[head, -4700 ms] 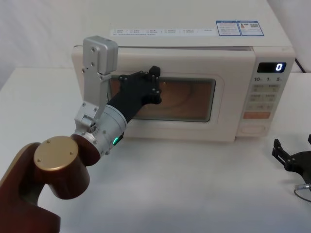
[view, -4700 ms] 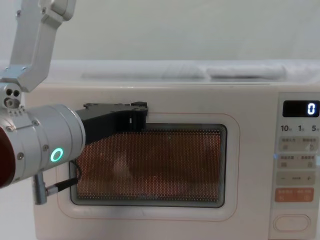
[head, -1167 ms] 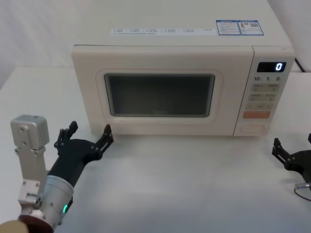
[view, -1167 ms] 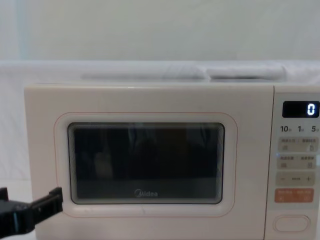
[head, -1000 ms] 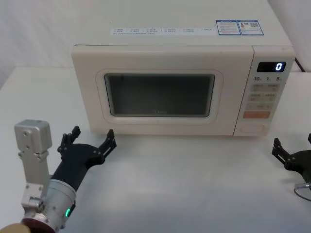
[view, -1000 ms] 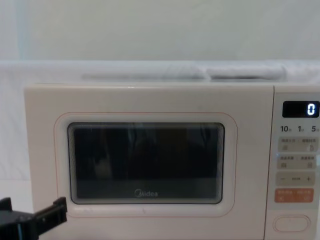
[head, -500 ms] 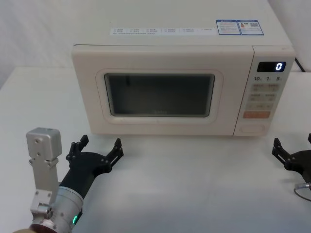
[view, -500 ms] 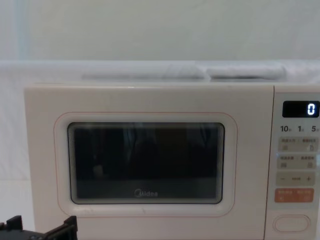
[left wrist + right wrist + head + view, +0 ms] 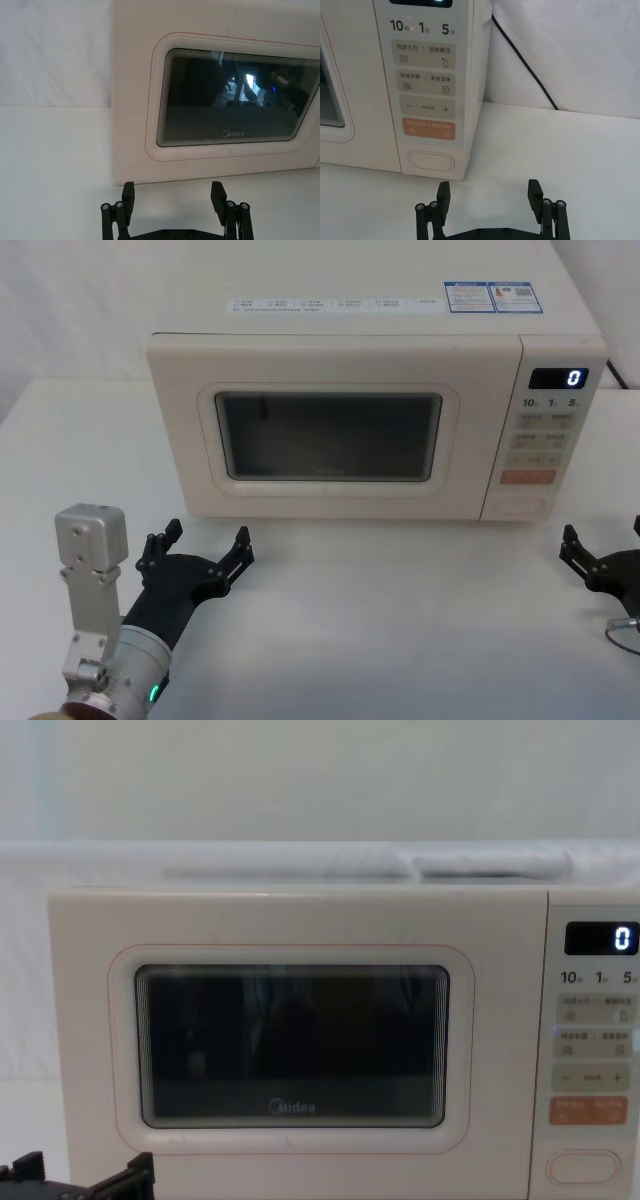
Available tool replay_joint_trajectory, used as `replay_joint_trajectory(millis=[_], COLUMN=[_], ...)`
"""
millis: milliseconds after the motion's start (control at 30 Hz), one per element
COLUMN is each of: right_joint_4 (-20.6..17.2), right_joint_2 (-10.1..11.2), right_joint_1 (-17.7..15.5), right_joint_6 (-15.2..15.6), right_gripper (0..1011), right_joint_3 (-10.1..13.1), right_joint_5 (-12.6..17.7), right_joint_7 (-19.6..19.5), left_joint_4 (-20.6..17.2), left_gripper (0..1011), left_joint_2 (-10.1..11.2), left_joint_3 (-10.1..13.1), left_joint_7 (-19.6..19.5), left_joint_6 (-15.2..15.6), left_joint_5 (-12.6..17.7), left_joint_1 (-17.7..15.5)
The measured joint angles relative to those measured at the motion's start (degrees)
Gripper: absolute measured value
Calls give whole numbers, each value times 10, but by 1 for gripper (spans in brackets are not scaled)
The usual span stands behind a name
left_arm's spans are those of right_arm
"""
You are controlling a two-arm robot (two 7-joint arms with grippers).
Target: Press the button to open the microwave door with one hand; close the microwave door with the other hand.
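door (image 9: 330, 435) sitting shut | button (image 9: 431, 161) lying just ahead-left of right pincer (image 9: 489, 194), gaping empty | left pincer (image 9: 198, 545) resting open by door's left corner

The head view looked down from above on the microwave door (image 9: 330, 430); the chest view faced it level and close. Both wrist views sat low near the table — the left faced the door, the right faced the button (image 9: 431, 161).
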Motion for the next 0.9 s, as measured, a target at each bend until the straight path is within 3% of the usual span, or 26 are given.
replay_joint_trajectory(millis=[900], right_joint_4=[0], right_joint_2=[0], right_joint_1=[0], right_joint_6=[0], right_gripper=[1002], right_joint_3=[0], right_joint_5=[0], right_joint_7=[0], left_joint_4=[-1], left_gripper=[1001], left_joint_2=[0], left_joint_3=[0], left_joint_7=[0], left_joint_6=[1], left_joint_5=[0], left_joint_1=[-1])
